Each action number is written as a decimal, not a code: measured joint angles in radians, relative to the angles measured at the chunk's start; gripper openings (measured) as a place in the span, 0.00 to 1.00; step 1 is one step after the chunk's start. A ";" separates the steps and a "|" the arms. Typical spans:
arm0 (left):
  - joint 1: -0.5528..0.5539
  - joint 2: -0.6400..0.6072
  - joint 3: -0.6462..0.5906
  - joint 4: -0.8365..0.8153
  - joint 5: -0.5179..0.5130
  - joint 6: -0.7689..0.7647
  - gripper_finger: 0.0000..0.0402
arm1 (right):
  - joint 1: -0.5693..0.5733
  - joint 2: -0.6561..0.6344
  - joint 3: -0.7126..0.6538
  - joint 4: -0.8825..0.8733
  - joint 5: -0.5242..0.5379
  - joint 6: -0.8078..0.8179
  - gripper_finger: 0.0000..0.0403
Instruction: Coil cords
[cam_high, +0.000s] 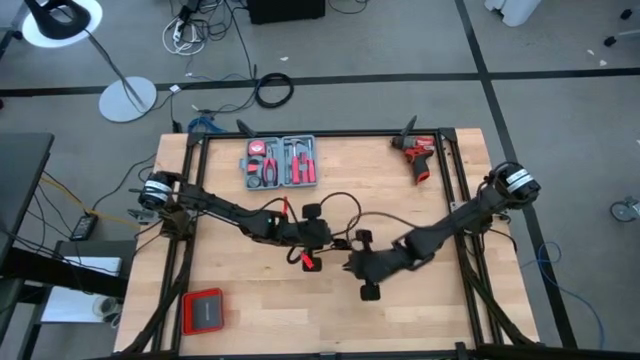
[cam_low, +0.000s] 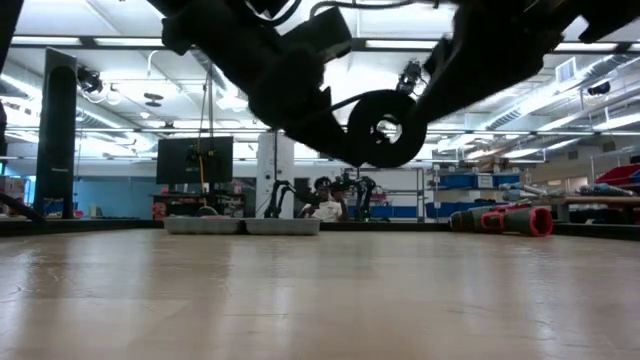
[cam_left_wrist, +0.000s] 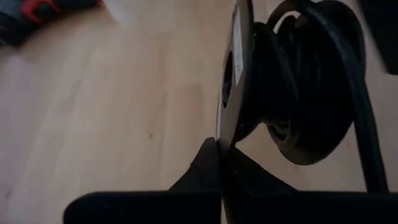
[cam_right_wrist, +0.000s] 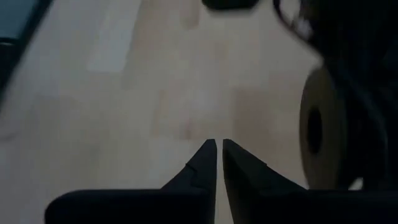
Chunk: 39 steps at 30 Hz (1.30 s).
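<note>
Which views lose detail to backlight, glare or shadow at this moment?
Low view: bright ceiling lights behind turn the reel into a black silhouette, and the tabletop carries a pale sheen. Left wrist view: the cable and reel merge into one dark mass. High view: evenly lit, with only soft shadows.

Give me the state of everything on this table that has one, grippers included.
Left gripper: shut on the spool's rim.
Right gripper: shut, empty, beside the spool.
Spool: held clear of the table.
Cord: partly wound on the spool, with a loose loop.
Tool case: open, tools inside.
Drill: lying on its side.
Red box: closed.
</note>
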 joint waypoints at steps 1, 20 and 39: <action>0.000 0.000 0.000 0.013 -0.007 -0.016 0.00 | 0.023 0.000 0.000 0.012 0.073 -0.030 0.05; 0.086 -0.001 0.001 0.399 0.181 -0.514 0.00 | 0.100 -0.001 0.063 0.036 0.631 -0.525 0.21; 0.118 -0.002 0.001 0.592 0.319 -0.800 0.00 | 0.151 -0.001 0.063 0.422 0.891 -1.158 0.21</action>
